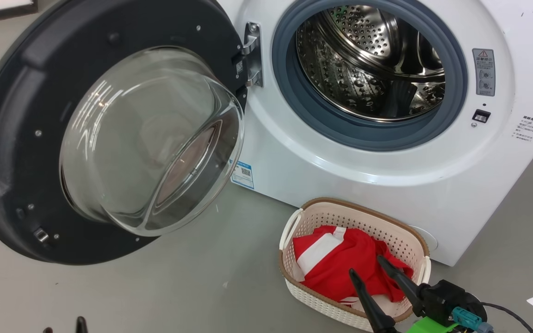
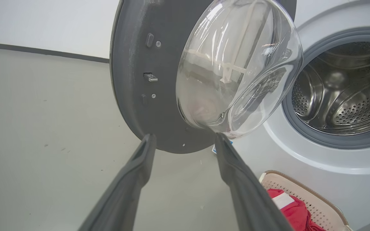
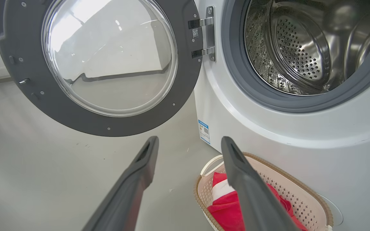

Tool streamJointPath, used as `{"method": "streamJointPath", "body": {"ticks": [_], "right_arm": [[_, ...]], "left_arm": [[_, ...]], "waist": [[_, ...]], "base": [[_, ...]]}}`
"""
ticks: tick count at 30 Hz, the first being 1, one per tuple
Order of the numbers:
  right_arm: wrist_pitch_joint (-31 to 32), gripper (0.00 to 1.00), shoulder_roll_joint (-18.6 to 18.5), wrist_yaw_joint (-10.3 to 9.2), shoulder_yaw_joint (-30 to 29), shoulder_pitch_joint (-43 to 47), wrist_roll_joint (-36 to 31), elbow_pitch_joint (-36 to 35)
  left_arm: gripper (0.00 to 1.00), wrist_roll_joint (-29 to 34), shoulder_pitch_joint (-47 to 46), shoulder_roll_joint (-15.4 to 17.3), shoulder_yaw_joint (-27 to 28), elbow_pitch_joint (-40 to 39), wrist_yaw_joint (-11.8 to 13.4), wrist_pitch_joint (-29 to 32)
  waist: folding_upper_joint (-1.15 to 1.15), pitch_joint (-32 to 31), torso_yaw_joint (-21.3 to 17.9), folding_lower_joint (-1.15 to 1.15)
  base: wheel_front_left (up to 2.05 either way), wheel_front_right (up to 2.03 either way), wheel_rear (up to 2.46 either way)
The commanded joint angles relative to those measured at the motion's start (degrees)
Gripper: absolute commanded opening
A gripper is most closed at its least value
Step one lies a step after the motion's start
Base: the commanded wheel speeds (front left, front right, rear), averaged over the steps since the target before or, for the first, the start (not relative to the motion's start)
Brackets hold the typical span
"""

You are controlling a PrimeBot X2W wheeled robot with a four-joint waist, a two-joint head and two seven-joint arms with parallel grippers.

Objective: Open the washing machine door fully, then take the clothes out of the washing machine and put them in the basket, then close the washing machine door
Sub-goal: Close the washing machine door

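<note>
With the clothes (image 1: 340,261) in the basket (image 1: 363,207) at five o'clock, the left tool (image 2: 185,136), spread wide, should press the washing machine door (image 1: 12,152) at nine o'clock near its free edge, swinging it smoothly shut.

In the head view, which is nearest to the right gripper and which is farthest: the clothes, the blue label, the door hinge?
1. The clothes, in the basket, below the right gripper.
2. The blue label, left, low on the washing machine front.
3. The door hinge, upper left, above the label.
</note>
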Motion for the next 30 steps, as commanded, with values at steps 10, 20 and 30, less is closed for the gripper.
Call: {"method": "streamJointPath", "body": {"ticks": [10,20,30], "right_arm": [[-0.37,1.00,-0.36,0.35,-0.01,-0.72,0.24,-1.35],[-0.37,1.00,0.49,0.35,-0.80,0.11,-0.18,-1.67],[-0.37,1.00,1.70,0.35,-2.55,2.53,-0.88,-2.94]], "left_arm": [[0.00,0.26,-9.45,1.39,8.43,-5.76,-5.37,-0.30],[0.00,-0.78,-27.78,13.72,16.06,-4.75,-8.00,-0.31],[0.00,-17.32,-45.84,30.62,9.87,15.87,-8.29,2.04]], "waist": [[0.00,0.44,-0.44,0.00],[0.00,0.94,-0.90,0.00],[0.00,0.46,-1.59,0.00]], "base": [[0.00,0.00,0.00],[0.00,0.00,0.00],[0.00,0.00,0.00]]}}
